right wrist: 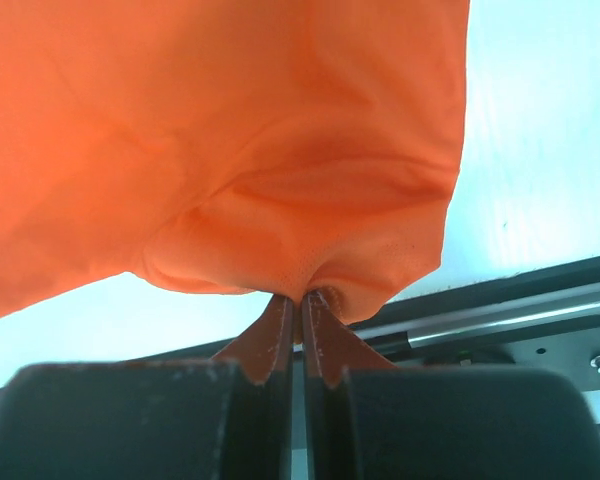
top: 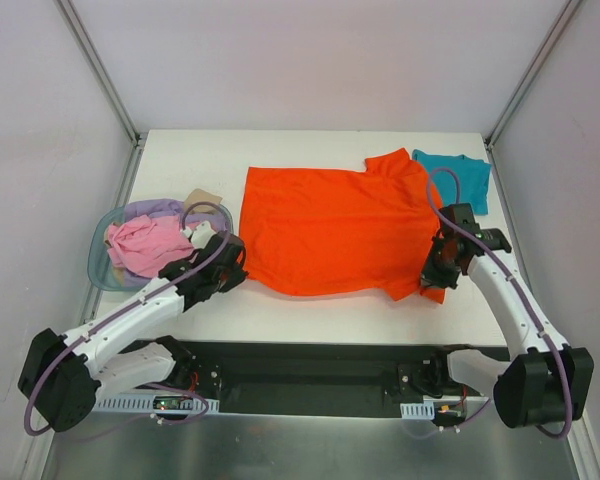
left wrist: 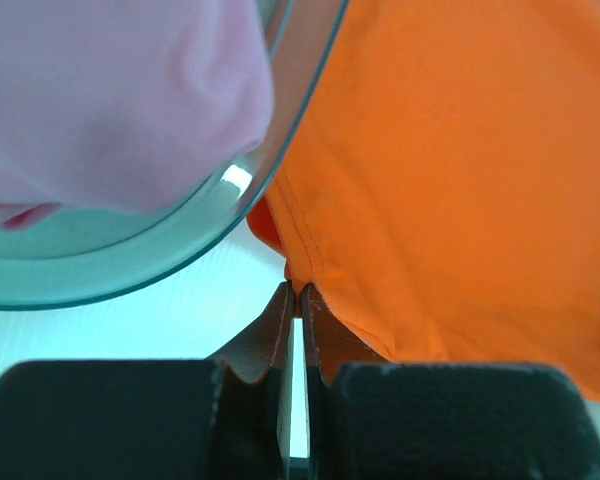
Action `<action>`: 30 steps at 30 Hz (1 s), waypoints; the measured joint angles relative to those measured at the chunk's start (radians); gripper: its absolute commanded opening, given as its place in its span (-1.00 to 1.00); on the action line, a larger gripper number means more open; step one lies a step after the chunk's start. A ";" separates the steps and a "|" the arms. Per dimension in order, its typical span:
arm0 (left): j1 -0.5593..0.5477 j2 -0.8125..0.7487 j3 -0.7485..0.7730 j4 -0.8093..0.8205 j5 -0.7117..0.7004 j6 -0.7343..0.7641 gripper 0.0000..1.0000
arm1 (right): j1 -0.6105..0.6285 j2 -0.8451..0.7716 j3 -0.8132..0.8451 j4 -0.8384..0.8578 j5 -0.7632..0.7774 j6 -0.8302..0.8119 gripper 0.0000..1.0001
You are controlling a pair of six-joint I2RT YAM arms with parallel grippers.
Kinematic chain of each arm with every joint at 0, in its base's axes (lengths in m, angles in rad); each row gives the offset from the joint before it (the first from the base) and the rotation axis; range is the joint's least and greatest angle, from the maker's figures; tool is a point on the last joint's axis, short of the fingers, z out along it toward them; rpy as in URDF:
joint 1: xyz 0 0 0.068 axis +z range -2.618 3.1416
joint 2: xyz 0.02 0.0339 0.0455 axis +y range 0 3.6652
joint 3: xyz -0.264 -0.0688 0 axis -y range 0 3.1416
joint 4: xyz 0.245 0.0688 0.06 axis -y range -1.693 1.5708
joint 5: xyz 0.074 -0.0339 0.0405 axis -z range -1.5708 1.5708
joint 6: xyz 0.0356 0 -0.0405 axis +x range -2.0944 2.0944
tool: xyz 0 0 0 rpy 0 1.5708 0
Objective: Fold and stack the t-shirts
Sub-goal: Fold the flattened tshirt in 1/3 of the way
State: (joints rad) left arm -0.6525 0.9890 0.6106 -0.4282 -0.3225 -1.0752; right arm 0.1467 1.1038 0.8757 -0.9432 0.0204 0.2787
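The large orange-red t-shirt (top: 330, 230) lies spread across the middle of the table. My left gripper (top: 230, 268) is shut on its near left corner; the left wrist view shows the hem (left wrist: 298, 262) pinched between the fingertips. My right gripper (top: 438, 275) is shut on its near right corner, where the cloth (right wrist: 300, 180) bunches at the fingertips in the right wrist view. The teal t-shirt (top: 458, 178) lies folded at the far right, partly under the orange sleeve. Pink (top: 145, 245), lavender (top: 160, 210) and tan (top: 205, 197) shirts are at the basket.
The translucent blue basket (top: 98, 262) stands at the left table edge, right beside my left gripper; its rim (left wrist: 180, 245) shows close in the left wrist view. The table's near edge and black rail (top: 310, 360) lie just behind both grippers.
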 measured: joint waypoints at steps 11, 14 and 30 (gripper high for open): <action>0.075 0.212 0.182 0.007 -0.004 0.055 -1.00 | 0.000 0.215 0.224 0.029 0.066 -0.039 -0.99; 0.100 0.270 0.219 0.018 -0.002 0.071 -1.00 | 0.000 0.294 0.283 0.043 0.073 -0.049 -0.99; 0.164 0.473 0.340 0.044 0.003 0.101 -0.97 | 0.000 0.629 0.578 0.076 0.108 -0.109 -0.98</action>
State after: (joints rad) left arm -0.4889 1.4616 0.9504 -0.3840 -0.3191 -0.9737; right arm 0.1467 1.7325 1.4532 -0.8669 0.1284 0.1699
